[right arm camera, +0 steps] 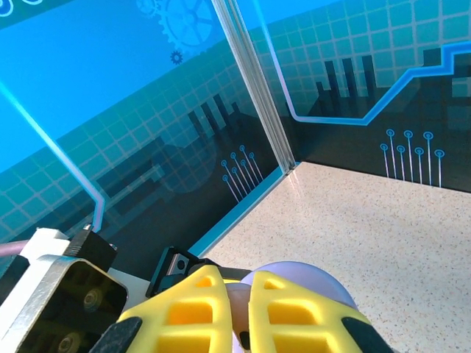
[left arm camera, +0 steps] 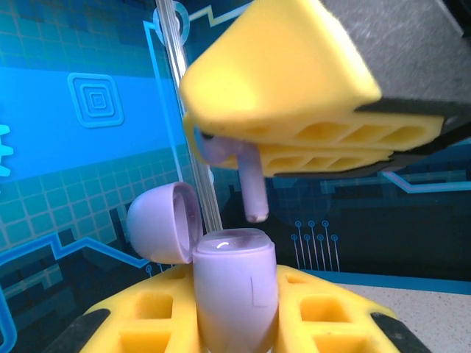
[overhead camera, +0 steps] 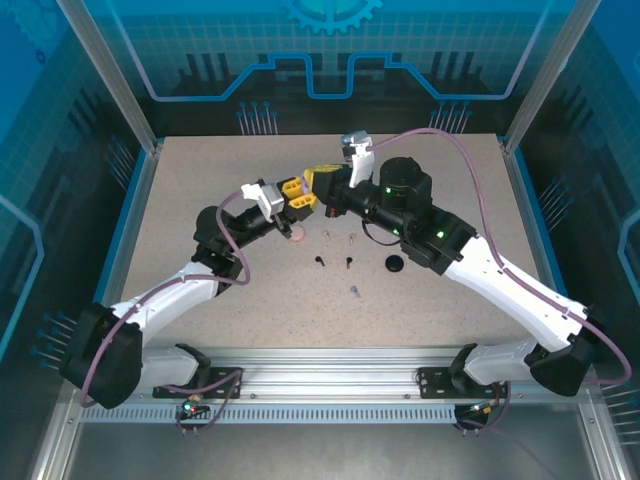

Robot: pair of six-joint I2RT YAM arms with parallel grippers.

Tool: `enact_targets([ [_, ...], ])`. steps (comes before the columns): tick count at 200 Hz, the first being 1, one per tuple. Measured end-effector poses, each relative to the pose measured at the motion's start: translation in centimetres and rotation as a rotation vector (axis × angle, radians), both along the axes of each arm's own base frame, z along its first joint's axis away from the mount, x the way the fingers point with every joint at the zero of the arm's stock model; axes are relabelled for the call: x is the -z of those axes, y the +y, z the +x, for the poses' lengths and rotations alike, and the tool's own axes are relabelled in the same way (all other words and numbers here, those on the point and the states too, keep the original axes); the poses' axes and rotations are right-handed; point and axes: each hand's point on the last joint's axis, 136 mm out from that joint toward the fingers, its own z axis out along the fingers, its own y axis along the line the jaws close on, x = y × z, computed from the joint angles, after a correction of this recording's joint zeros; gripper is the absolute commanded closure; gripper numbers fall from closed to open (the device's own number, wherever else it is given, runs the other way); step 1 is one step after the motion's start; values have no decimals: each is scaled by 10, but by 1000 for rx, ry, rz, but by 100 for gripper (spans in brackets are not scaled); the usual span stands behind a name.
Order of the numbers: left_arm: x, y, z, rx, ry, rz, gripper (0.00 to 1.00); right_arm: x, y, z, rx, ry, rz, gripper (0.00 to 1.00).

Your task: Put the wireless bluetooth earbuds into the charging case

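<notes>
1. My left gripper (left arm camera: 235, 323) is clamped around the open lavender case (left arm camera: 235, 290), lid (left arm camera: 163, 220) swung left.
2. My right gripper (right arm camera: 237, 283) pinches a lavender earbud (left arm camera: 251, 185), stem down, just above the case's mouth, not touching.
3. On the table (overhead camera: 200, 210) lie a pink case (overhead camera: 297, 236), two black earbuds (overhead camera: 320, 261) (overhead camera: 349, 263), a second lavender earbud (overhead camera: 354, 292), then a black case (overhead camera: 395, 264).

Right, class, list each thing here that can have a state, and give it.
Lavender round plastic charging case: lid open, upright.
Lavender stemmed plastic earbud: gripped, stem down, above the case, not inserted.
Left pincer: shut on the case.
Right pincer: shut on the earbud.
</notes>
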Motion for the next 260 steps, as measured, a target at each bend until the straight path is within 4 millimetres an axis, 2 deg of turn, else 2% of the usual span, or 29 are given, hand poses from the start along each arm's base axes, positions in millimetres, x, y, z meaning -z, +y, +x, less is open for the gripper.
enact_targets([
  [48, 2, -1, 0, -4, -2, 14, 100, 9, 2, 3, 5, 8, -9, 92],
  [129, 6, -3, 0, 0, 12, 23, 100, 21, -7, 5, 21, 31, -17, 93],
  [188, 6, -3, 0, 0, 16, 24, 100, 28, -1, 3, -11, 32, -43, 91],
  [200, 8, -2, 2, -4, 22, 26, 100, 29, 0, 4, -12, 28, -52, 87],
  [233, 9, -3, 2, -4, 30, 30, 100, 29, 2, 1, -24, 24, -73, 52],
  [260, 7, -2, 2, -10, 24, 24, 100, 25, -4, 0, -16, 31, -83, 43],
])
